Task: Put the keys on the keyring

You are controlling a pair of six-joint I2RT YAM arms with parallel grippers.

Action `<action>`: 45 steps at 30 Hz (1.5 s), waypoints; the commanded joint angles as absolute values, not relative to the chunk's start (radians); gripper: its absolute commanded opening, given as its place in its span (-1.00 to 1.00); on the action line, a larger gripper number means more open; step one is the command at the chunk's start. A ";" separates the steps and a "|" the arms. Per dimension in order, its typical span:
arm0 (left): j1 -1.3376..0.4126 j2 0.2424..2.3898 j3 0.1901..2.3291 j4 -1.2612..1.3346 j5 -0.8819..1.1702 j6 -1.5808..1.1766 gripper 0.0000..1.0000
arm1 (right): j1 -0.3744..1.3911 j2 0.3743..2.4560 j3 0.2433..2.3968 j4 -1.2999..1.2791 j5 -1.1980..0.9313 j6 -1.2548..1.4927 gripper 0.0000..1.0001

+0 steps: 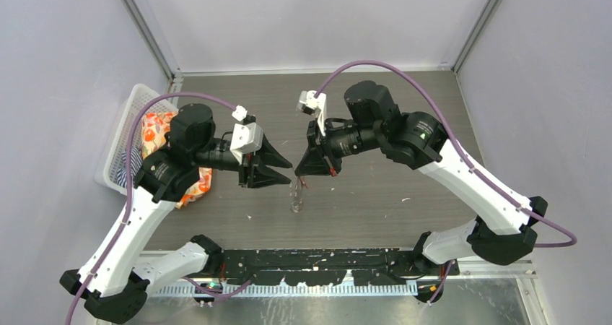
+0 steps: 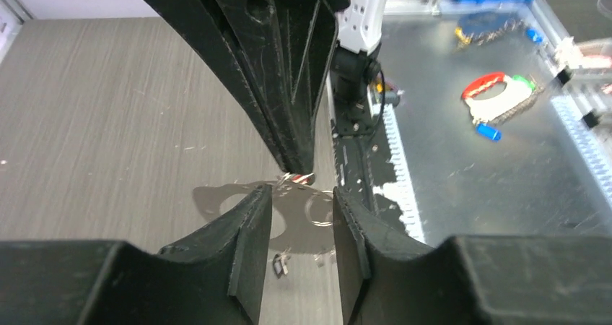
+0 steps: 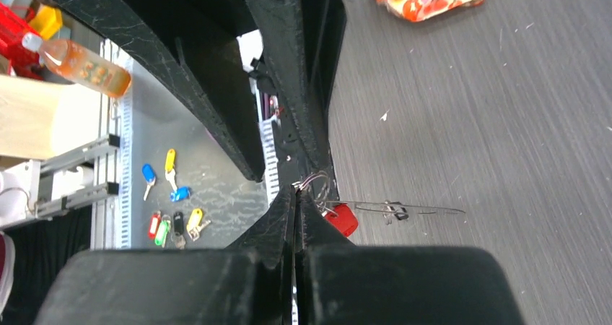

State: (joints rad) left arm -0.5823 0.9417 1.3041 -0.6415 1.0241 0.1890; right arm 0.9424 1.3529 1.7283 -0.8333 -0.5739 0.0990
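My right gripper (image 3: 296,193) is shut, pinching thin silver wire of the keyring (image 3: 404,209) at its very tip. The ring shows edge-on as a fine line running right above the table, with a small dark piece on it. The red-headed key (image 3: 343,219) hangs just beside the right fingertips, touching the wire. In the top view the keyring (image 1: 296,198) dangles faintly below and between both grippers. My left gripper (image 2: 302,195) faces the right one with its jaws apart and nothing between them; the ring (image 2: 321,213) lies just beyond its fingertips.
A white basket (image 1: 124,133) with a patterned cloth (image 1: 164,141) stands at the table's left. Off the near edge, a metal bench holds several coloured key tags (image 3: 169,202), an orange bottle (image 3: 79,65) and a red-handled item (image 2: 498,94).
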 commanded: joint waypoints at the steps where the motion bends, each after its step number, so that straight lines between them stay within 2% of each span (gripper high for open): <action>1: -0.585 0.965 1.352 -0.788 1.050 0.403 -0.25 | 0.958 1.366 1.810 -0.911 -0.596 0.045 -0.98; 8: -0.586 0.953 1.326 -0.755 1.022 0.436 -0.20 | 0.960 1.399 1.835 -0.919 -0.638 0.046 -0.98; 15: -0.598 0.934 1.290 -0.679 1.063 0.371 -0.24 | 0.962 1.414 1.831 -0.885 -0.657 0.063 -0.98; 24: -0.621 0.941 1.294 -0.759 1.072 0.423 -0.58 | 0.961 1.434 1.834 -0.850 -0.681 0.082 -0.98; 28: -0.625 0.949 1.309 -0.809 1.064 0.474 -0.98 | 0.961 1.438 1.837 -0.848 -0.685 0.089 -0.98; 32: -0.627 0.939 1.300 -0.861 1.039 0.533 -0.99 | 0.959 1.404 1.812 -0.801 -0.663 0.108 -0.96; 34: -0.628 0.925 1.283 -0.834 1.021 0.519 -0.99 | 0.957 1.381 1.792 -0.766 -0.644 0.125 -0.85; 36: -0.628 0.899 1.251 -0.738 1.001 0.414 -0.99 | 0.948 1.341 1.747 -0.719 -0.602 0.154 -0.46; 42: -0.626 0.827 1.137 -0.366 0.982 0.000 -0.99 | 0.932 1.152 1.490 -0.511 -0.501 0.188 -0.16; 45: -0.626 0.829 1.132 -0.271 1.006 -0.125 -1.00 | 0.933 1.077 1.380 -0.449 -0.476 0.178 -0.04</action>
State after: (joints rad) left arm -0.6228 0.8478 1.1275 -0.5476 0.9852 0.1383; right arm 0.9337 1.1767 1.4914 -0.6273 -0.5404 0.1635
